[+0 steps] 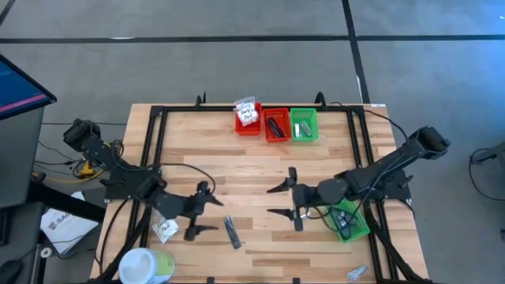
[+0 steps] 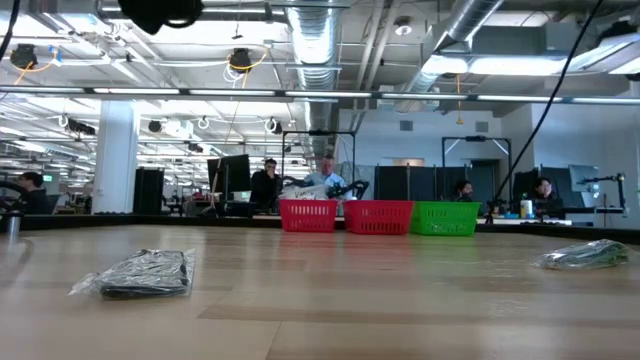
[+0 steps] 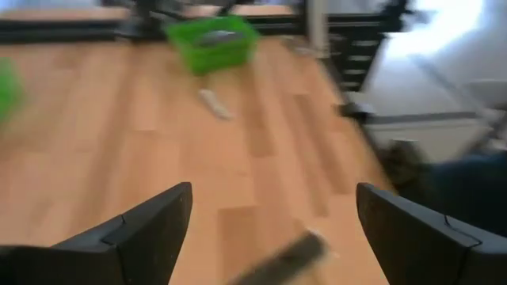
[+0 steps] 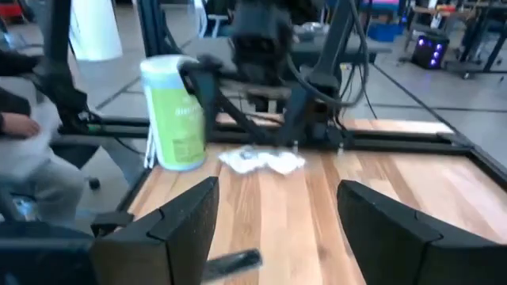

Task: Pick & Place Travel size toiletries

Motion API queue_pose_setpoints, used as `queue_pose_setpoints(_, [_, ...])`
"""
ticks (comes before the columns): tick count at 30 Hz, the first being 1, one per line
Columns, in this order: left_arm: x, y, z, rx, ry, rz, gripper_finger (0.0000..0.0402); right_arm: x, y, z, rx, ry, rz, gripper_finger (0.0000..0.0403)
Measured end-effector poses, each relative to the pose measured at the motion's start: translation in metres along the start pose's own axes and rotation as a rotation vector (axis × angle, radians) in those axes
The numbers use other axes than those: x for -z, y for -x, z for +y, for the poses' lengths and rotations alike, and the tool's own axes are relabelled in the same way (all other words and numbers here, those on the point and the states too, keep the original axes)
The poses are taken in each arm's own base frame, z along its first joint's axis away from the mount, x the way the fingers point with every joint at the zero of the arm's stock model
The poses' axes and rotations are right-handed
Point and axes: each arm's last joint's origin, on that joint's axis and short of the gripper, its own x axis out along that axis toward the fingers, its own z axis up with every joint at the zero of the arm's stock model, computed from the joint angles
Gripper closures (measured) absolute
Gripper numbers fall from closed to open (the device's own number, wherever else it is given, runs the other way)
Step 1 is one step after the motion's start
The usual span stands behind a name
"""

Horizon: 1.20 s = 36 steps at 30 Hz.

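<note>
Sorting step, between picks. Left gripper, fingers spread and empty, hovers over the table; a white crinkly packet lies just behind it and a slim dark stick just ahead. Right gripper, fingers spread and empty, faces the left one; the stick lies ahead of it. Far bins stand side by side. Next move, judged: lower over the stick, straddle, close

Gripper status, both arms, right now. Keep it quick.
Left gripper: open, holding nothing, above the table beside a dark stick.
Right gripper: open, holding nothing, over the middle of the table.
</note>
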Motion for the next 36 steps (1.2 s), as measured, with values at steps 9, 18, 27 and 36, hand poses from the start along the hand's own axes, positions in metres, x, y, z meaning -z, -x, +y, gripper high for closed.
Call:
queue_pose_setpoints(9, [0.012, 0.007, -0.006, 0.11, 0.136, 0.146, 0.0055, 0.02, -0.018, 0.003, 0.011, 0.036, 0.071, 0.0155])
queue_pose_setpoints(18, [0.056, 0.02, 0.029, -0.242, 0.446, 0.644, 0.0115, 0.02, -0.018, 0.003, 0.011, 0.037, 0.069, 0.0155])
queue_pose_setpoints(27, [0.073, 0.025, 0.032, -0.259, 0.661, 1.024, 0.0186, 0.02, -0.018, 0.003, 0.012, 0.037, 0.07, 0.0155])
queue_pose_setpoints(36, [0.102, 0.007, 0.021, -0.353, 0.617, 1.326, 0.0266, 0.02, -0.018, 0.003, 0.012, 0.038, 0.073, 0.0155])
